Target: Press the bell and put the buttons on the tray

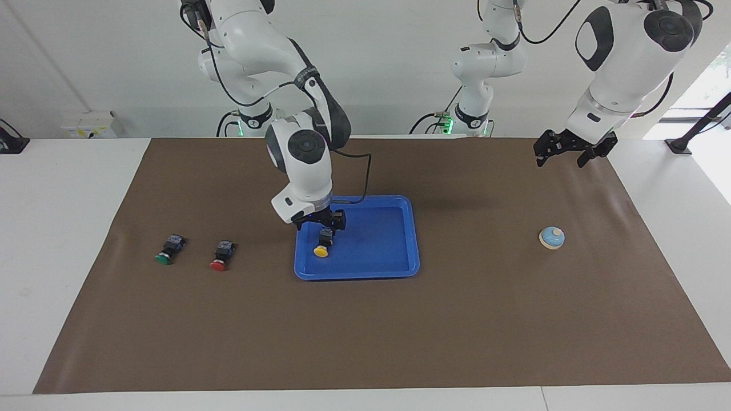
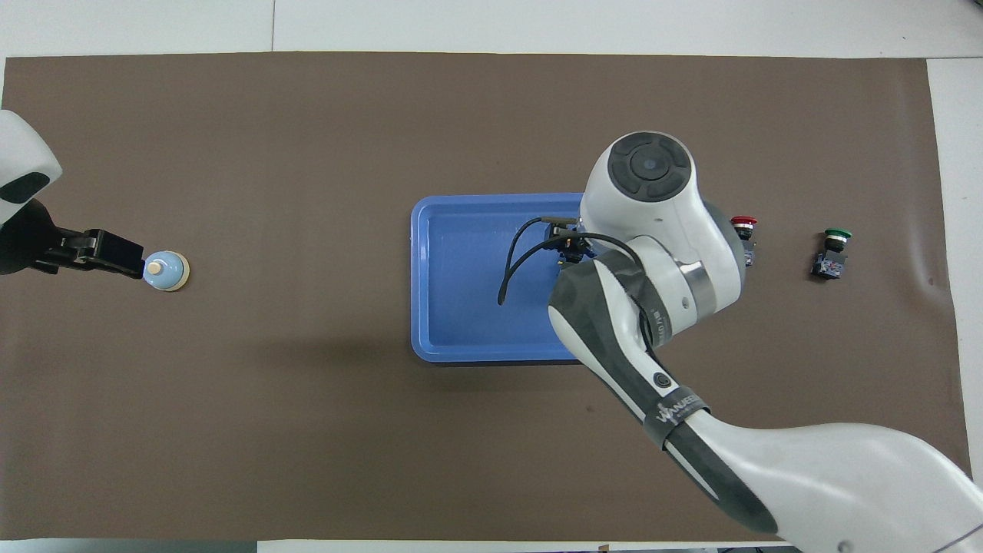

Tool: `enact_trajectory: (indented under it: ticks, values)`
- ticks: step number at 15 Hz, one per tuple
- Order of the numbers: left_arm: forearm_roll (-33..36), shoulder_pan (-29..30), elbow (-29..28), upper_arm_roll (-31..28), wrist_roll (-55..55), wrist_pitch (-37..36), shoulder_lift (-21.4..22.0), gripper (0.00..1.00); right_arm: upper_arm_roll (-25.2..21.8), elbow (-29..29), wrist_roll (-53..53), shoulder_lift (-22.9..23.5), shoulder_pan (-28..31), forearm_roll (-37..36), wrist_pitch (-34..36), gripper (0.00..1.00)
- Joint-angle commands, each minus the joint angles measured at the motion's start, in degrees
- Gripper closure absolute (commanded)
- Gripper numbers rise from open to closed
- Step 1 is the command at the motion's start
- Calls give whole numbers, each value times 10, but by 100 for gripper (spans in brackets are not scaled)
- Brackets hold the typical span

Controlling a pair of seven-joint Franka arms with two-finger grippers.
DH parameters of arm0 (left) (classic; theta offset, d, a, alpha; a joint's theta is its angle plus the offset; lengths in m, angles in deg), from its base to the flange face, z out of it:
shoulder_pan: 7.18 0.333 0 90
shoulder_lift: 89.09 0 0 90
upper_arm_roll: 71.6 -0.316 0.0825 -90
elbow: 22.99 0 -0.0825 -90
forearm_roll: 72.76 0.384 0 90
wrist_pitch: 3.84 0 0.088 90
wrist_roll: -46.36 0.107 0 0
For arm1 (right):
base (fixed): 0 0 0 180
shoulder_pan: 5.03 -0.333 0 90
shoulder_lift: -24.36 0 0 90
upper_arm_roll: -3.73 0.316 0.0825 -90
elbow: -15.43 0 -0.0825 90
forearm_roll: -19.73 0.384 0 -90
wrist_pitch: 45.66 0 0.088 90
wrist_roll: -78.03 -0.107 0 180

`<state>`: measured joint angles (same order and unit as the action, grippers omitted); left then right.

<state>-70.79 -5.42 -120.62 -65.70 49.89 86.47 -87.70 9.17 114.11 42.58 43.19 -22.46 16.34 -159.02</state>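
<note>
the right claw (image 1: 321, 221) hangs low over the blue tray (image 1: 394, 240), fingers spread just above the yellow button (image 1: 322, 244) lying in the tray, gripping nothing, while the red button (image 1: 222, 255) and green button (image 1: 169, 249) lie on the mat beside the tray toward the right arm's end, and the left claw (image 1: 562, 154), open and empty, waits in the air near the bell (image 1: 551, 237) at the left arm's end.

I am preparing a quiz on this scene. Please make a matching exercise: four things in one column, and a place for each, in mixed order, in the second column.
Things:
1. yellow button
2. red button
3. bell
4. left gripper

Places:
A. on the brown mat, beside the green button
B. raised in the air
C. in the blue tray, under the right gripper
D. alone on the mat, toward the left arm's end of the table

Pairs: 1-C, 2-A, 3-D, 4-B
</note>
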Motion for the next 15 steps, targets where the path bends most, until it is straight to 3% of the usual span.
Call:
enact_trajectory:
  ticks: [1, 6, 11, 15]
  values:
    - [0, -4, 1, -4, -5, -7, 4, 0, 3, -21, 70, -19, 69, -1, 28, 0]
    - [0, -4, 1, -4, -5, -7, 4, 0, 3, 13, 240, -26, 195, -8, -7, 0]
    - [0, -4, 1, -4, -5, -7, 4, 0, 4, 164, 277, -53, 236, -7, -200, 0]
    - [0, -4, 1, -4, -5, -7, 4, 0, 4, 227, 290, -49, 243, -7, -285, 0]
